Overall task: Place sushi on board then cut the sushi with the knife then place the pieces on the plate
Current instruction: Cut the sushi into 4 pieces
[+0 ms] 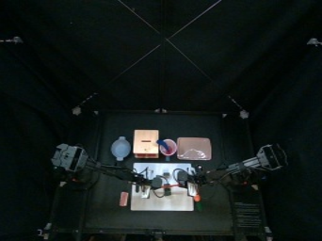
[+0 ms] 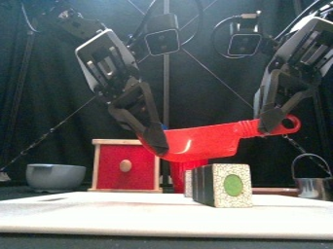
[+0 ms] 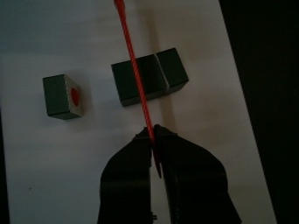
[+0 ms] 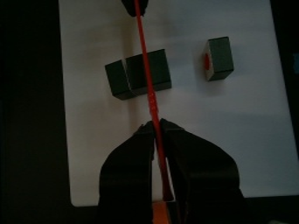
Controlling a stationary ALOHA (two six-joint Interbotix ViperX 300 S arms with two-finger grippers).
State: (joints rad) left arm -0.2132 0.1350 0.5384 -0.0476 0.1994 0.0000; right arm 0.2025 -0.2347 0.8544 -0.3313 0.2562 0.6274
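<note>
Left fingers [image 3: 126, 171] and right fingers [image 4: 131, 166] each pinch shut on an end of the thin red knife [image 2: 215, 139], level just above the sushi roll [image 2: 221, 185] on the white board [image 2: 78, 209]. The light, stiff blocks probably skid easily; press straight down on the seam.

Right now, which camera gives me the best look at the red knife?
The front view: the red knife shows side-on, nearly whole, held between the left pincer and right pincer above the sushi roll. Both wrist views show it edge-on, a thin red line. The top view shows it only as a small, thin red strip.
</note>
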